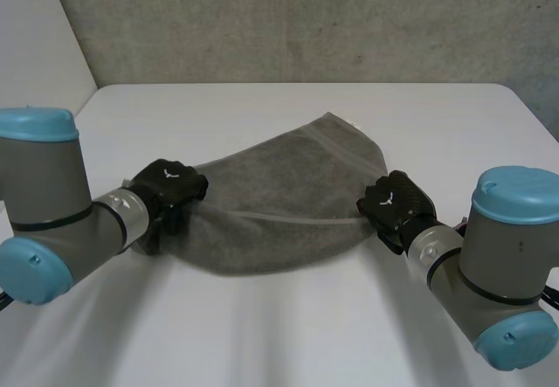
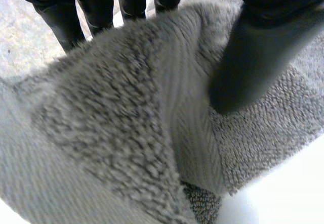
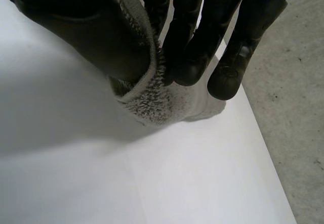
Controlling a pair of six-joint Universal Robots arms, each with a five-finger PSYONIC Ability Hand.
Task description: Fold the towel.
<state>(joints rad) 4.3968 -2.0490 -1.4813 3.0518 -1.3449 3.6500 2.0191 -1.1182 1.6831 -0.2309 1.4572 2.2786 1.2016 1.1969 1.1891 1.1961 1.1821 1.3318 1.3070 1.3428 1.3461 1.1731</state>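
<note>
Clamping the grey towel [image 1: 279, 195] between thumb and fingers of the left hand [image 1: 170, 186] and the right hand [image 1: 397, 202], at its near ends, sagging over the white table [image 1: 288, 335]. Risking a slip at the right hand's thin edge hold, dropping that end, skewing the fold.

Towel [image 1: 279, 195] on table [image 1: 454, 125], between hands

Colours we see
A grey terry towel [image 1: 279, 195] with a smoother stripe; white bench [image 1: 262, 335]; black left robot hand [image 1: 170, 186] and black right robot hand [image 1: 397, 202].
</note>
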